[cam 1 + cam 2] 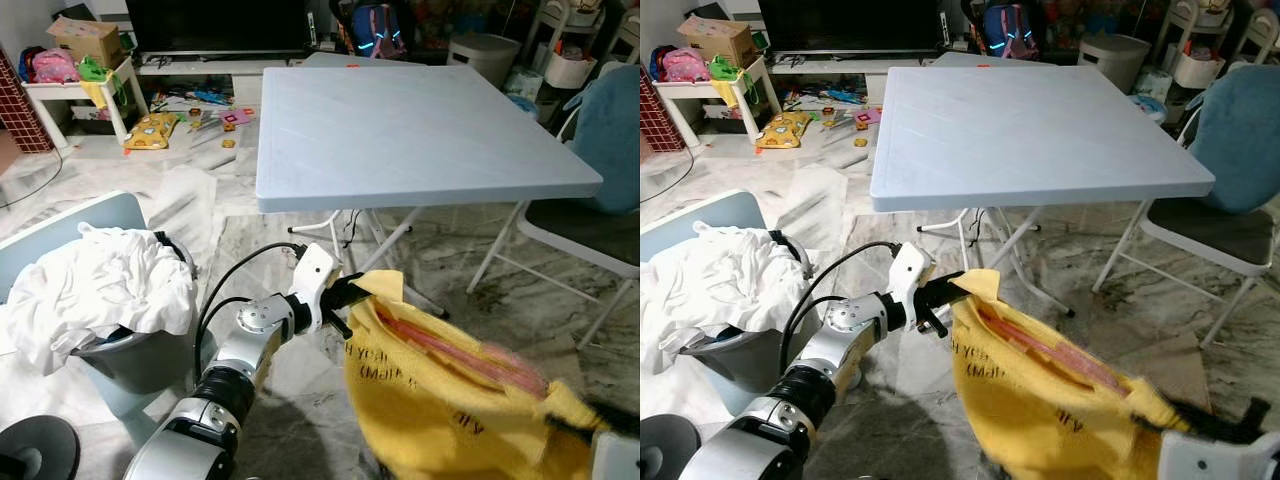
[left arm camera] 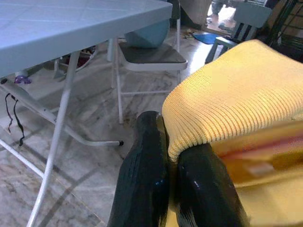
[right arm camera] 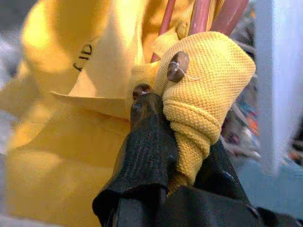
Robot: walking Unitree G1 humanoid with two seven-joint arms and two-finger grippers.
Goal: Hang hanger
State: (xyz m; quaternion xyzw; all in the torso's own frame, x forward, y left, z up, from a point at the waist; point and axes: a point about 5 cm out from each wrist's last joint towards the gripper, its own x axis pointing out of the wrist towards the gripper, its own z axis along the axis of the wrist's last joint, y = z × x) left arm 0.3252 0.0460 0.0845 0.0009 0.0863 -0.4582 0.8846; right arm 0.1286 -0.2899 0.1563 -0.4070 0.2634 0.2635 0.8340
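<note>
The desk stands just ahead with a bare top — open room above it. Its white legs cross the space beneath. A laundry basket crowds the left, a folding chair the right — marble floor between.

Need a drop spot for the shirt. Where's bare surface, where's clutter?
The folding table top is bare edge to edge. Open marble floor lies beneath it, between its legs and the chair. Crowded: laundry basket heaped with white clothes, toys by the TV stand. Both grippers, left and right, grip the yellow shirt.
</note>
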